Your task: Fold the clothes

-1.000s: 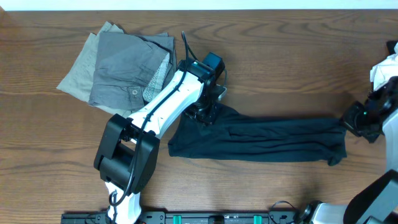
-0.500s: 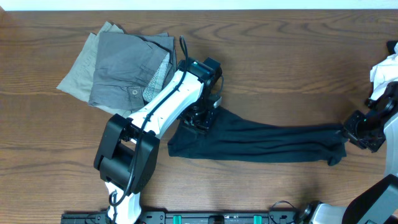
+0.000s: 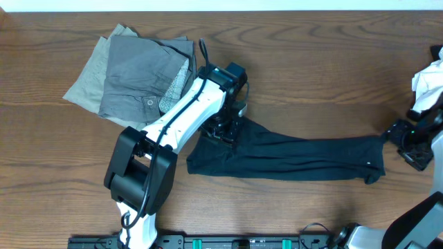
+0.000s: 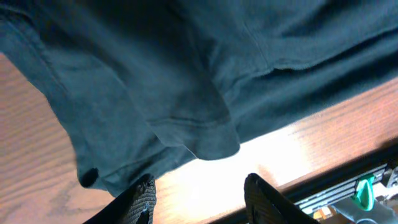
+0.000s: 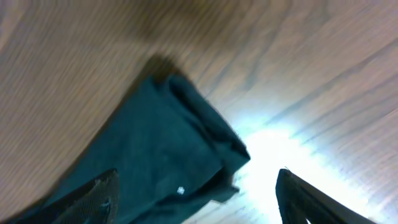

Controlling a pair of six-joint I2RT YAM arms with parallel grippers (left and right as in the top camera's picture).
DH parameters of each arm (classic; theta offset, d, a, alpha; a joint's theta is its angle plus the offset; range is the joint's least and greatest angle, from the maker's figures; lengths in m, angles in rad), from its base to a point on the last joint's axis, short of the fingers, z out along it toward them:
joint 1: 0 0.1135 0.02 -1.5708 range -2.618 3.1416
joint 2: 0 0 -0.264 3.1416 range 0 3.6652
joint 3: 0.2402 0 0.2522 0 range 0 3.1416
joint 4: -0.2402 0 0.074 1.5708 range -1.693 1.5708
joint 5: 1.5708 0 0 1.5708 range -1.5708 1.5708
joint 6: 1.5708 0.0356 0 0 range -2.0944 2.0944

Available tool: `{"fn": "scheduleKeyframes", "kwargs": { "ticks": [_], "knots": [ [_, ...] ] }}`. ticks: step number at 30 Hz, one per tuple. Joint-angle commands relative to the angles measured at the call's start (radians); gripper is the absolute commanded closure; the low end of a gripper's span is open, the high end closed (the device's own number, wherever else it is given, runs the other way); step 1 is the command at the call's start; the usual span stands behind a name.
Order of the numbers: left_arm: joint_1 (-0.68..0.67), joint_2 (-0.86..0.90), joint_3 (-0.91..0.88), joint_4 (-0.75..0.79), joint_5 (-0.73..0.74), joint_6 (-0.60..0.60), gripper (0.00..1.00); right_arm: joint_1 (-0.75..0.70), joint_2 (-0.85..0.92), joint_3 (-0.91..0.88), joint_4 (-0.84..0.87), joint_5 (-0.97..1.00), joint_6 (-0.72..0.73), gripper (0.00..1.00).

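Observation:
A long black garment (image 3: 297, 158) lies stretched across the table, its small white logo (image 5: 180, 190) near the right end. My left gripper (image 3: 225, 131) hovers over the garment's left end. In the left wrist view the left gripper (image 4: 202, 198) is open, with bare wood between its fingers (image 4: 147, 194) and the black fabric (image 4: 186, 81) just beyond the tips. My right gripper (image 3: 408, 142) sits just off the garment's right end. In the right wrist view the right gripper (image 5: 196, 190) is wide open, and the folded end (image 5: 168, 143) lies loose between and ahead of its fingers (image 5: 99, 194).
A folded grey piece with a buttoned waistband (image 3: 142, 72) lies on a khaki piece (image 3: 86, 81) at the back left. A white object (image 3: 426, 79) sits at the right edge. A black cable (image 3: 205, 47) runs along the top of the left arm. A rail (image 3: 242, 242) lines the front edge.
Both grippers have opened and let go of the black garment. The right gripper has drawn back to the right, off the garment's end. The garment now rests slack on the table.

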Motion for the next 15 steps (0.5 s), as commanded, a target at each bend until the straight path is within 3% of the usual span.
{"fn": "scheduleKeyframes", "kwargs": {
  "ticks": [1,8,15],
  "knots": [
    [0.039,-0.031,0.034,-0.008,-0.004,-0.014,0.4,-0.029,0.073,0.002,0.016,-0.07,-0.067,0.22],
    [0.106,-0.177,0.08,0.013,-0.005,-0.035,0.29,-0.026,0.236,0.002,0.04,-0.09,-0.175,0.24],
    [0.138,-0.33,0.08,0.082,-0.017,-0.025,0.19,-0.025,0.351,0.002,-0.02,-0.117,-0.22,0.4]
  ]
}}
